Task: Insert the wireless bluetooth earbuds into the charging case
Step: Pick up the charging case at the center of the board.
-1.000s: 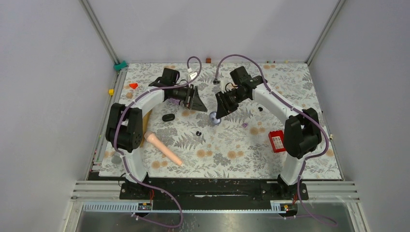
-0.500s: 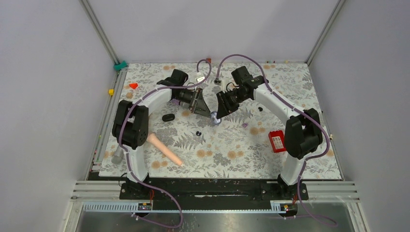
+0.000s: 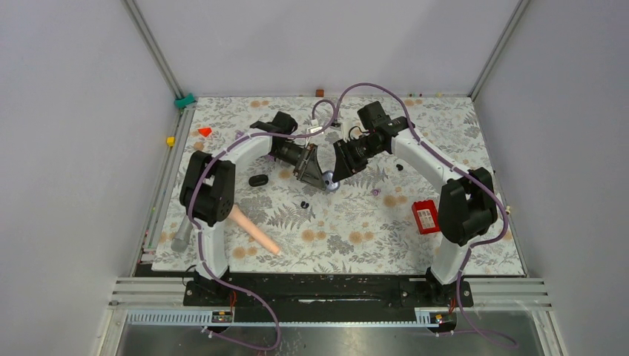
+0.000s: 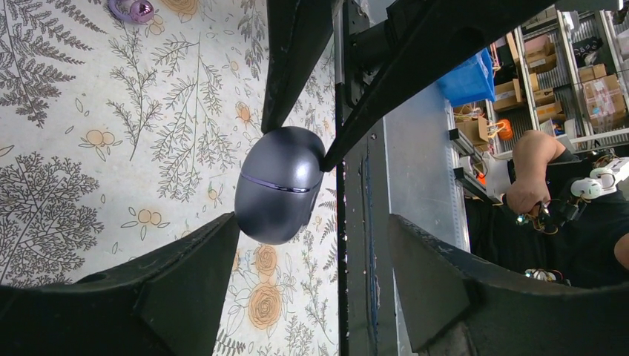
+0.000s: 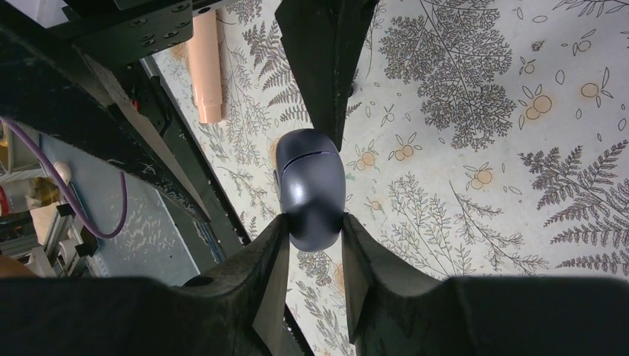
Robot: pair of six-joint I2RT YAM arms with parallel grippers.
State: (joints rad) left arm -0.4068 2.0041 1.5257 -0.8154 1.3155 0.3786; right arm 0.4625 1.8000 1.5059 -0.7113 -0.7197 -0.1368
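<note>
Two grippers over centre of floral-print table [image 3: 460, 245]. Right gripper [image 5: 313, 222]: clamped on dark grey egg-shaped plastic charging case [image 5: 311, 185], lid shut. Left gripper [image 4: 315, 237]: jaws wide, beside case. Tiny purple earbud [image 3: 375, 191], tiny black earbuds [image 3: 303, 204]: loose on surface, around the middle.

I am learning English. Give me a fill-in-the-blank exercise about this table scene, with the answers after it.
The right gripper is shut on the charging case, whose lid is ___.
The left gripper, close to the case, is ___.
The box beside the right arm is ___.
Missing words: closed; open; red.
</note>
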